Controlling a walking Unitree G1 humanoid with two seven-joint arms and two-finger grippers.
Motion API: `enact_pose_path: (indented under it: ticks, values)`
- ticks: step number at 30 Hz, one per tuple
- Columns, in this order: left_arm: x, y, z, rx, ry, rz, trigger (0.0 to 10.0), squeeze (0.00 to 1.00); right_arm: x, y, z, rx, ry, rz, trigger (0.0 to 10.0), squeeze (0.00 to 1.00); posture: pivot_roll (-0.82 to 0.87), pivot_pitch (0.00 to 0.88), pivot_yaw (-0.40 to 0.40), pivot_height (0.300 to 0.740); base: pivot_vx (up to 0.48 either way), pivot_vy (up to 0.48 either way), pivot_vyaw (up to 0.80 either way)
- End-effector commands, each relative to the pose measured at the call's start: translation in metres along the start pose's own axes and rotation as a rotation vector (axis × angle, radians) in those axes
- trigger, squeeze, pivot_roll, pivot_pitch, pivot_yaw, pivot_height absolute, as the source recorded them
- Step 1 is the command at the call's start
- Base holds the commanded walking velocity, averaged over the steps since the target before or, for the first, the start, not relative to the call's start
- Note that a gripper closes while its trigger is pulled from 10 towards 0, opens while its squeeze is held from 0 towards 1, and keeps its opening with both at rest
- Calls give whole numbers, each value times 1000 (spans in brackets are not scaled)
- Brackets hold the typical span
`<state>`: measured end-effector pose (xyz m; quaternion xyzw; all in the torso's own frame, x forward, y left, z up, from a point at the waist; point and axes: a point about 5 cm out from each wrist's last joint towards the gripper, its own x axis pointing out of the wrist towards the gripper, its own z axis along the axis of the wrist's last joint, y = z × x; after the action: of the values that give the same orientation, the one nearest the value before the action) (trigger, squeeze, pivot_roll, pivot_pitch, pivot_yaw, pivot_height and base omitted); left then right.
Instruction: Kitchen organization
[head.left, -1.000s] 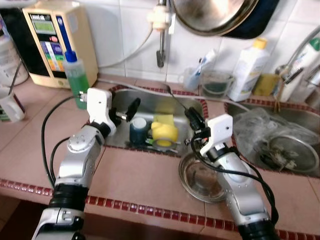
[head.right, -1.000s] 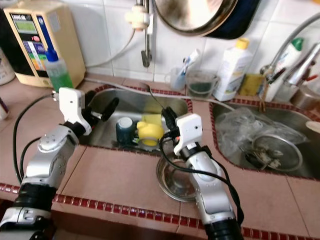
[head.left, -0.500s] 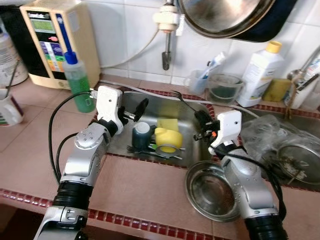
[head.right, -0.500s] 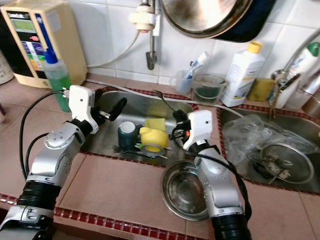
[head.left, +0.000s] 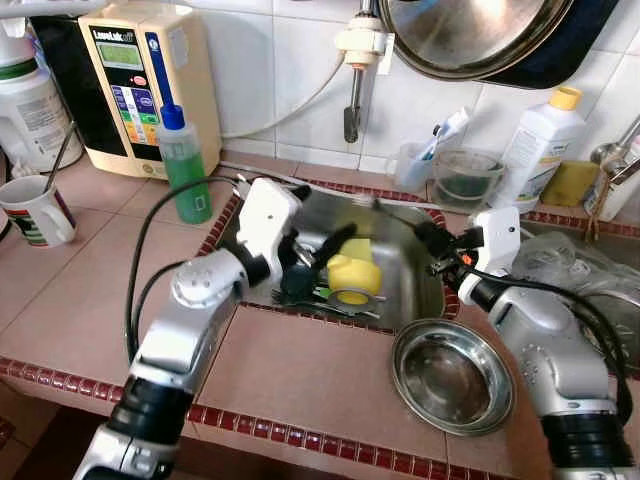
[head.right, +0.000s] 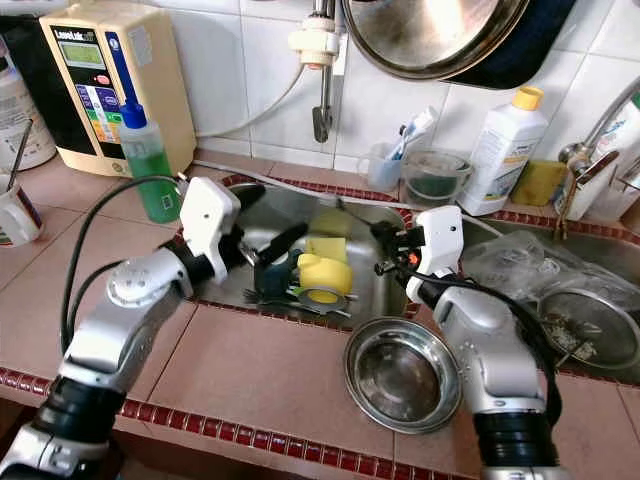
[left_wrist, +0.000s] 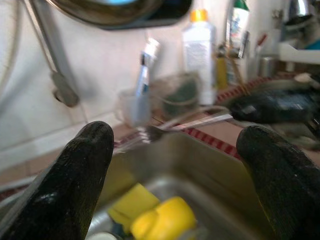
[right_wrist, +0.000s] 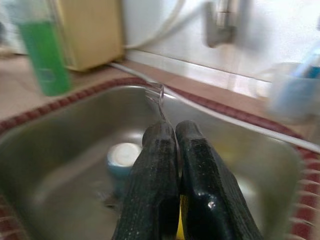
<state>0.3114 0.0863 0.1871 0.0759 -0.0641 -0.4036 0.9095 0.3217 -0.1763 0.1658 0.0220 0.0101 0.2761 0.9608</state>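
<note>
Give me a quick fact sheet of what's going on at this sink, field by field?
Place: tiled kitchen counter with a steel sink
Left claw: open, over the sink above the dishes
Right claw: shut on a fork, held over the sink
In the sink: yellow cup, dark blue cup, yellow sponge, cutlery
On the counter: steel bowl, green soap bottle, mug, beige water machine
By the wall: white bottle, toothbrush cup

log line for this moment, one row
right gripper: shut on fork above sink | left gripper: open over sink
</note>
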Motion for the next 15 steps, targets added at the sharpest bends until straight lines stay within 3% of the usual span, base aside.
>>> enact_pose_path:
  ticks: [1,9,15]
  values:
    - [0,-4,3,10,0,-25,10000,0,2,1,6,14,-7,47,10000,0,-42,18,-22,740,0,0,0]
    - [-8,-19,-2,5,28,-67,10000,0,5,-6,-1,34,61,140,10000,0,-27,29,-42,740,0,0,0]
    - [-15,-19,-2,13,42,-72,10000,0,4,-16,-12,99,103,141,10000,0,-15,29,-50,740,0,0,0]
